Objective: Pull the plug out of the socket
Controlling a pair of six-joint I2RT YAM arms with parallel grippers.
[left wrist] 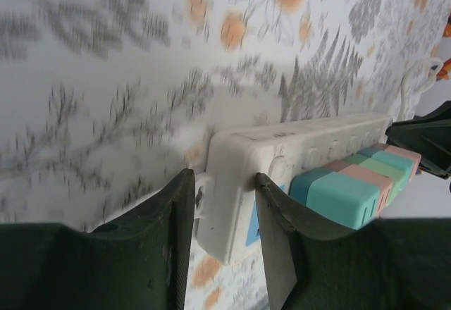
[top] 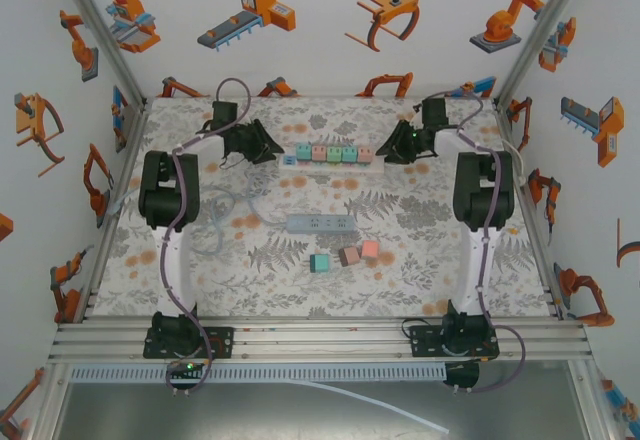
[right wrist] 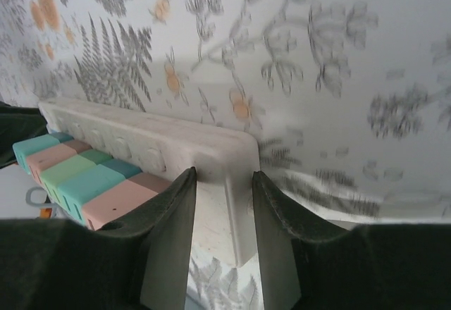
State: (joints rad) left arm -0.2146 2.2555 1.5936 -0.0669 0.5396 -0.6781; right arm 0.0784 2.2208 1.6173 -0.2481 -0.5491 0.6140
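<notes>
The socket is a white power strip (top: 340, 165) lying across the back of the table, with several pastel plugs (top: 334, 152) seated in a row on it. My left gripper (top: 272, 153) is at its left end. In the left wrist view the fingers (left wrist: 176, 211) are closed on either side of that end of the socket (left wrist: 232, 169), just beside the nearest teal plug (left wrist: 338, 194). My right gripper (top: 385, 153) is at the other end. There its fingers (right wrist: 176, 204) press both faces of the socket (right wrist: 176, 141), next to a pink plug (right wrist: 116, 201).
A second, grey power strip (top: 320, 223) lies mid-table. Three loose plugs sit just in front of it: teal (top: 320, 261), brown (top: 349, 256) and pink (top: 370, 250). White enclosure walls stand behind and beside the table.
</notes>
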